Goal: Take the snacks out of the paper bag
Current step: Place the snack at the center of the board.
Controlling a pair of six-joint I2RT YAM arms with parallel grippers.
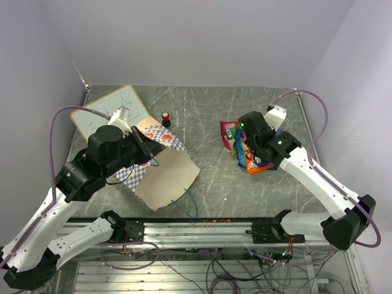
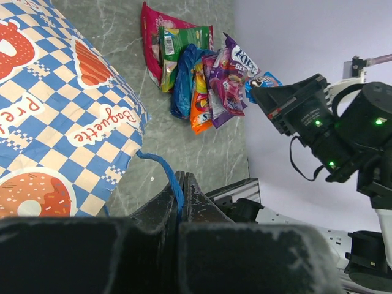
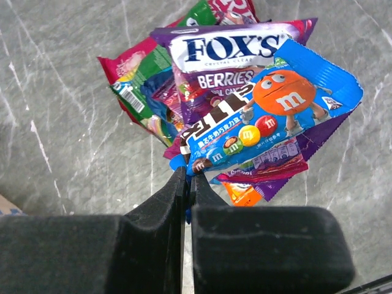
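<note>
The paper bag (image 1: pixel 166 174) lies on its side at the left, its blue-white checked band showing in the left wrist view (image 2: pixel 55 122). My left gripper (image 2: pixel 181 182) is shut on the bag's blue cord handle (image 2: pixel 160 164) and sits over the bag (image 1: pixel 142 143). Several snacks (image 1: pixel 236 136) lie in a heap on the table at the right, also seen from the left wrist (image 2: pixel 196 67). My right gripper (image 3: pixel 188 177) is shut on the corner of a blue M&M's packet (image 3: pixel 269 110) and holds it over the heap (image 3: pixel 153 79).
A white writing board (image 1: pixel 116 107) lies at the back left. A small red-capped bottle (image 1: pixel 166 117) stands beside the bag. A metal rail (image 1: pixel 202 228) runs along the near table edge. Walls close in the back and both sides.
</note>
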